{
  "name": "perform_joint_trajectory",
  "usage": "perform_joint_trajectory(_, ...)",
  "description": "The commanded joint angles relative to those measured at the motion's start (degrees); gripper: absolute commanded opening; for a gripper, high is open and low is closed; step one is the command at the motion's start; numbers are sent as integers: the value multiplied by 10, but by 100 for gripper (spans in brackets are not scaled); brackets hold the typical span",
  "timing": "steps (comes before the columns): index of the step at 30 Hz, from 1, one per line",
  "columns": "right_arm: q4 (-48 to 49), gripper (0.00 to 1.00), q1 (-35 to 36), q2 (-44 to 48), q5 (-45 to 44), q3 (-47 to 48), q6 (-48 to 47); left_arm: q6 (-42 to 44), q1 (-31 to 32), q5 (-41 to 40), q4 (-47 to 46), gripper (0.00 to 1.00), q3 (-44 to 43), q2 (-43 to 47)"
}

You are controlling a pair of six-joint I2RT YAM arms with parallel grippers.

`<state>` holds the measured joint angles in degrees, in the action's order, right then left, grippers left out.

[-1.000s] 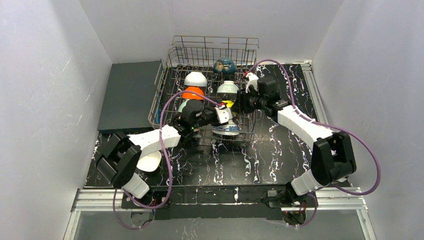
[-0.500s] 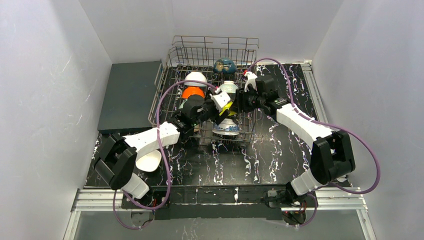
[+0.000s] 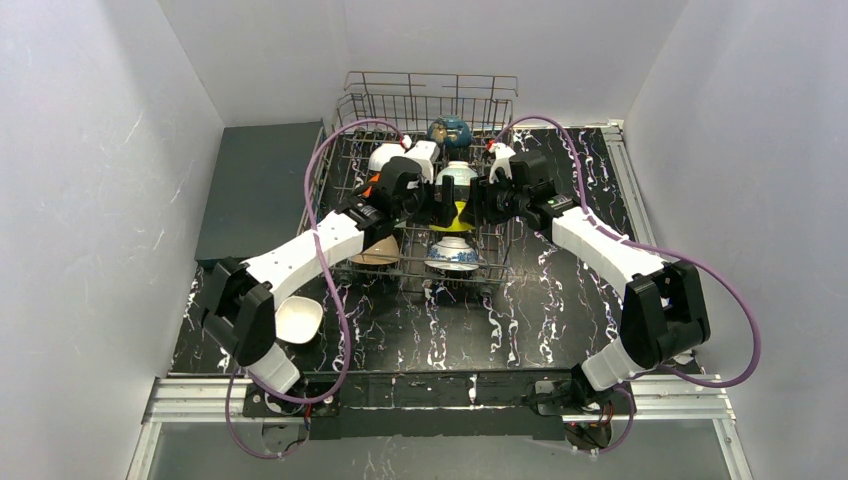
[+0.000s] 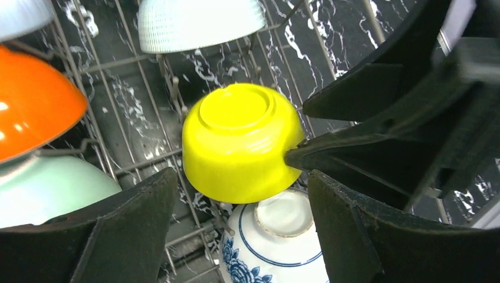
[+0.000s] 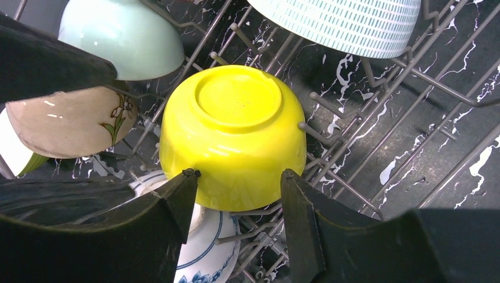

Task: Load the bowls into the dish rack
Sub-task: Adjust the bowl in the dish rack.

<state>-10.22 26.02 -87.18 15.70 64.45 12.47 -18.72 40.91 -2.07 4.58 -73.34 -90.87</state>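
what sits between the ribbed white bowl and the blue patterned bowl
The yellow bowl, bottom up; the right wrist view shows it best.

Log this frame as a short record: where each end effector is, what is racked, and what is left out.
left end effector: open, fingers either side of the yellow bowl
right end effector: fingertips at the yellow bowl's rim; grip unclear
yellow bowl: in the dish rack, base up, tilted
other bowls in rack: orange bowl, mint green bowl, ribbed white bowl, blue-and-white bowl, peach-tan bowl, dark blue bowl
outside rack: white bowl, on the table
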Motion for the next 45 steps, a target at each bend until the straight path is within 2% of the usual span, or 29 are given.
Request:
perform_joint_trajectory(1,11,62,1,12,-21,1,3,-84,-6,51,58,79,-14,-25)
perform_joint_trajectory(8,17,63,1,30,-28,-4,13,-84,-7,81,55,68,-43,-66)
perform_joint_trajectory(13,15,61,0,39,-40,-4,15,-80,-7,69,41,62,-61,-84)
perform_joint_trajectory(25,-2,59,0,35,-57,2,7,-56,-12,57,69,59,-133,-140)
perform_joint_trajectory(32,-18,62,1,62,-61,5,-3,-9,-12,10,99,71,-121,-76)
perform_joint_trajectory(37,-28,65,-1,93,-48,0,-4,31,-16,-38,169,80,-95,8)
perform_joint_trajectory(45,-29,68,-10,139,0,-35,10,18,-55,-112,282,87,-2,178)
